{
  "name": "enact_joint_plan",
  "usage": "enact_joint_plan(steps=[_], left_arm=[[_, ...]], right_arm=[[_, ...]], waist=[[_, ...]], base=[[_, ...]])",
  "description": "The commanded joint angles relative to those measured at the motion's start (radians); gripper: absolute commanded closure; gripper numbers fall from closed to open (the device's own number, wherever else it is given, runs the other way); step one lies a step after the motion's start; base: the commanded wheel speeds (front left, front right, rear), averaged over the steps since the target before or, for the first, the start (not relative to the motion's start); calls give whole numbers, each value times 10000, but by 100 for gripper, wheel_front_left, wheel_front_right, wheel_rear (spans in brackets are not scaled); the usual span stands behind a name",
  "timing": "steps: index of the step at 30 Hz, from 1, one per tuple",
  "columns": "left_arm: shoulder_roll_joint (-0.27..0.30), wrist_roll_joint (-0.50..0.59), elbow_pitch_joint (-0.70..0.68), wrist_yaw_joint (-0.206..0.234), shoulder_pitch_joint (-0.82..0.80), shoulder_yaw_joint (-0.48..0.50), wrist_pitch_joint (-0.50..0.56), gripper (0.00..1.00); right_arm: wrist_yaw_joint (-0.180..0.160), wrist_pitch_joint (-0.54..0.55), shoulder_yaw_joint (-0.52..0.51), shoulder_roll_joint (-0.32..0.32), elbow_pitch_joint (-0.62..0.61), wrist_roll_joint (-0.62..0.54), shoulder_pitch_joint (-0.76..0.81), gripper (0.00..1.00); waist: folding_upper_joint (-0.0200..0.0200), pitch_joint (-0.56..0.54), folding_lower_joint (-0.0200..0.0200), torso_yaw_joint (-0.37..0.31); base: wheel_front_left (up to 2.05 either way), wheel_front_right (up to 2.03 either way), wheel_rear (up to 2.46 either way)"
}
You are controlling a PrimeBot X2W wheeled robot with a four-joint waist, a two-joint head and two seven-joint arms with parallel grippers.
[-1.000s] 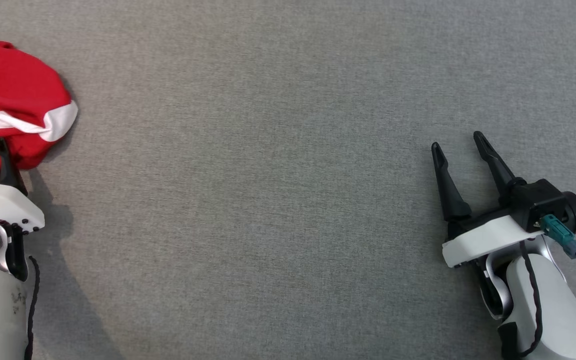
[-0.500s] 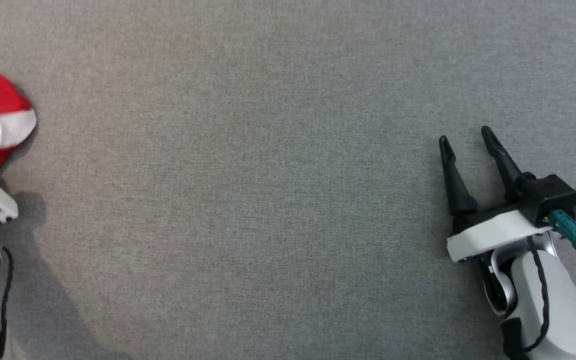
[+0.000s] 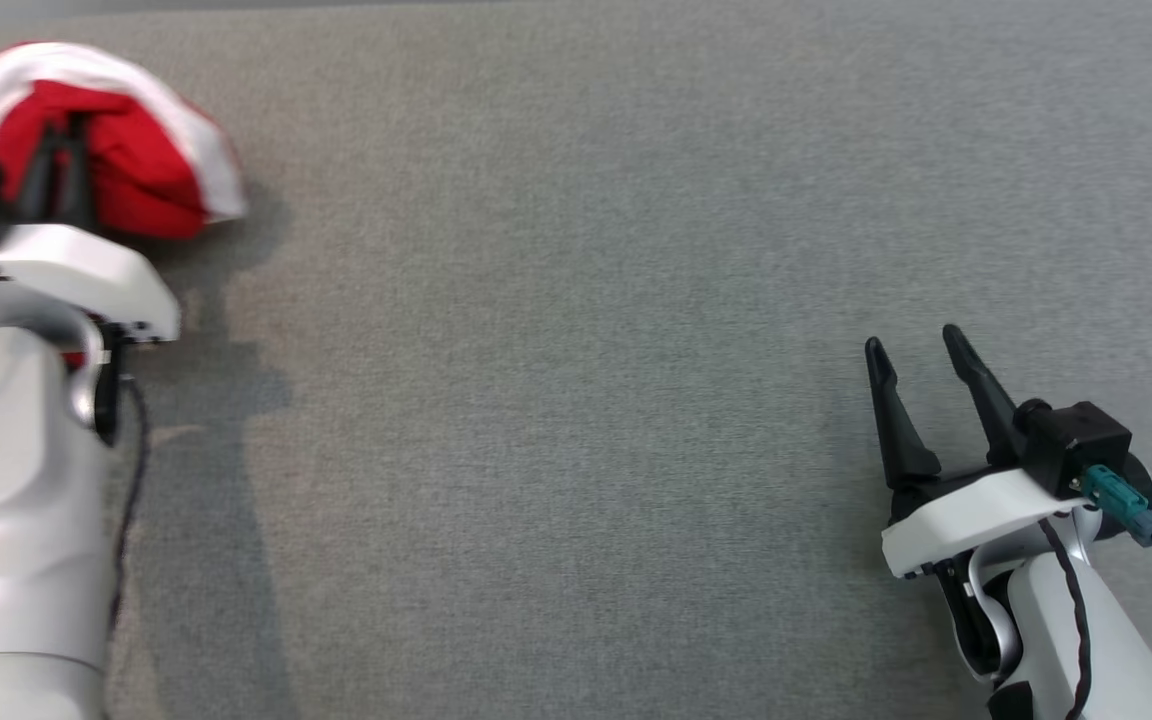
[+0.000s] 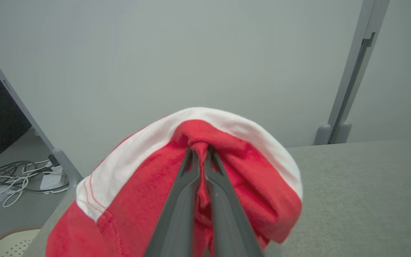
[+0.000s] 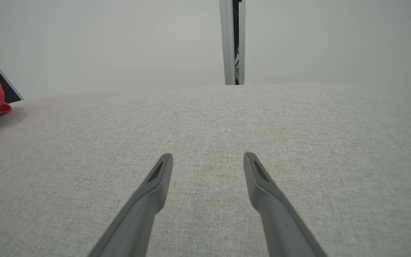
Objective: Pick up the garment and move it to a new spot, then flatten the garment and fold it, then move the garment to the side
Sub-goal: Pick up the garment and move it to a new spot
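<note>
Your left claw (image 4: 200,151) just clamped onto the red-and-white garment (image 3: 151,185), far left on the table (image 3: 576,300); your right claw (image 3: 911,342) idles, spread wide. Grip looks secured, so carry it centre next.

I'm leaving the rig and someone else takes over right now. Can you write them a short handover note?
Left gripper: shut on a bunched fold of the red and white garment, near the left edge of the grey table.
Right gripper: open, empty, over bare table at the right.
Done: garment gripped.
Left: carry it to a new spot, flatten, fold, move aside.
</note>
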Motion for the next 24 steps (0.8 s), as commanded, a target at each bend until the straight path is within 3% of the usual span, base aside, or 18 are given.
enact_joint_plan(steps=[1,10,14,19,24], left_arm=[[-175,-41,-161,-68,27,-116,-40,100],[-1528,-347,-714,-247,614,-1530,-40,100],[-1695,-901,-877,-234,913,-2531,-41,100],[-1712,-2659,-1548,-220,1361,-4743,-41,100],[-1699,-3678,-2004,466,1801,-6113,-41,100]], right_arm=[[-7,2,24,-43,5,103,124,0],[-5,2,141,-42,74,521,429,0],[-5,2,195,-43,147,607,444,0],[-5,2,324,-39,189,752,522,0],[-5,2,294,-42,230,811,590,0]], waist=[[0,-258,0,-253],[0,-731,0,-935],[0,-871,0,-1198],[0,-974,0,-1455],[0,-1069,0,-1517]], base=[[0,0,0],[0,0,0],[0,0,0],[0,0,0],[0,0,0]])
